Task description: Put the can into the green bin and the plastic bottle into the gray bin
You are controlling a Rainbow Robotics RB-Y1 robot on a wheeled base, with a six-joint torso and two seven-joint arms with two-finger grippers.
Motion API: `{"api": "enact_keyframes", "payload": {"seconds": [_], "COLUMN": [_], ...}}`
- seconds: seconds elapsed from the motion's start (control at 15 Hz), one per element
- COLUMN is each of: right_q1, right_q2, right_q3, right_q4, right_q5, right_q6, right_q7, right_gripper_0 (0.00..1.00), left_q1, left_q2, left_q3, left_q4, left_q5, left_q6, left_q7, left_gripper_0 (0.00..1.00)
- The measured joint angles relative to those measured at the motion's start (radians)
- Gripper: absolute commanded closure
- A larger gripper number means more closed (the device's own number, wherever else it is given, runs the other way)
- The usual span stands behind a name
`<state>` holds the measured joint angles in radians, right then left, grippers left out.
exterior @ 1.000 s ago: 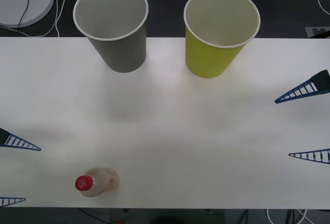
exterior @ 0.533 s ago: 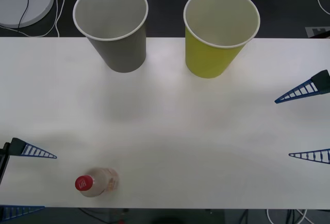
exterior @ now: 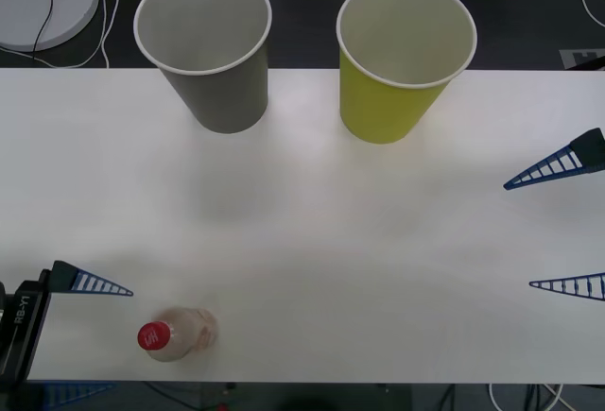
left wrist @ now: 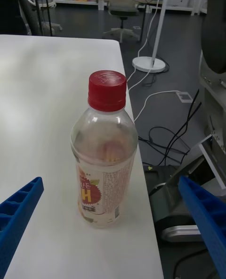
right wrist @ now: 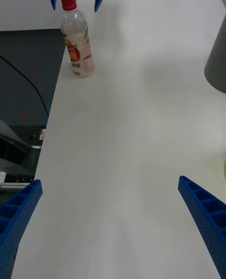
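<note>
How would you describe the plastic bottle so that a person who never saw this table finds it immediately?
Start at the white table and go to its near edge on the robot's left, just ahead of the open left gripper. The plastic bottle stands upright there. It is small and clear with a red cap, unlike the two large cups at the far edge.

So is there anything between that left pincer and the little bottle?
No. In the left wrist view, bare white table lies between the open left pincer and the upright plastic bottle.

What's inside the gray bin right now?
The front view looks down into the gray bin: white walls and a bare floor, no can or bottle. The plastic bottle stands near the table's front edge, ahead of the open left gripper.
</note>
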<state>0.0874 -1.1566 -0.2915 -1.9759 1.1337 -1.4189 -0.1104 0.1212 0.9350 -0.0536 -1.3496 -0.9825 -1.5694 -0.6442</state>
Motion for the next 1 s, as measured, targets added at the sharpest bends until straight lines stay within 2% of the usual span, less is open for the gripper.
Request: {"api": "enact_keyframes", "payload": {"seconds": [0.67,1.0], "right_q1": [0.0,0.0], "right_q2": [0.0,0.0], "right_q3": [0.0,0.0], "right_q4": [0.0,0.0], "right_q5": [0.0,0.0], "right_q6": [0.0,0.0], "right_q7": [0.0,0.0], "right_gripper_0": [0.0,0.0], "left_q1": [0.0,0.0], "left_q2": [-0.113,-0.147], "left_q3": [0.0,0.0], "left_q4": [-0.011,-0.027], "left_q5": [-0.06,-0.098], "left_q6": [0.042,0.068], "left_q7": [0.023,0.036], "left_gripper_0": [0.0,0.0]}}
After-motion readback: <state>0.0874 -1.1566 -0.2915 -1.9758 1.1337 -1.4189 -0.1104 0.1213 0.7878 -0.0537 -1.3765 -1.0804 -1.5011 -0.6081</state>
